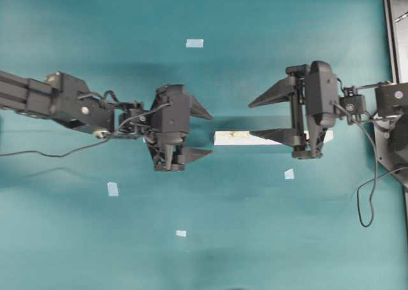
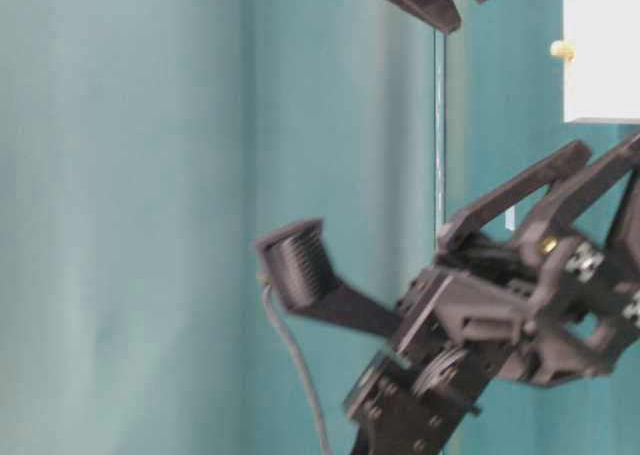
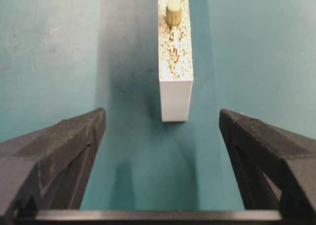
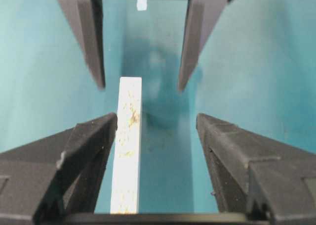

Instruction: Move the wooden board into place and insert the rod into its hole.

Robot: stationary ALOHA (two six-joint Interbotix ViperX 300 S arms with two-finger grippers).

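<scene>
1. Looking down from overhead, I see my left gripper [image 1: 199, 133] with its fingers spread wide and holding nothing, just left of the near end of the long pale cream wooden board [image 1: 237, 137], which lies flat on the teal cloth-covered table [image 1: 210, 252]. My right gripper [image 1: 262, 118] hovers over the board's right part, fingers apart; one finger lies over the board without touching it. Small pale blue tape squares [image 1: 194, 43] dot the cloth, well apart from the board, probably as placement marks.

2. From table level, I make out my black fingers [image 2: 300, 265] parted, and at the upper right the board's white side with the short cream-beige cylindrical rod [image 2: 562, 49] jutting from its face.

3. Through my left wrist camera, the board's white end sits centred between my two open fingers [image 3: 69, 136], apart from both. The rod [image 3: 173, 13] stands upright in the speckled top face, so I judge it already seated in its hole; the bore itself is hidden.

4. Through my right wrist camera, the board [image 4: 127, 151] runs just beside one of my fingers [image 4: 89, 146], with a wide gap to the other. I judge this gripper hovers above it, neither steadying nor clamping it.
</scene>
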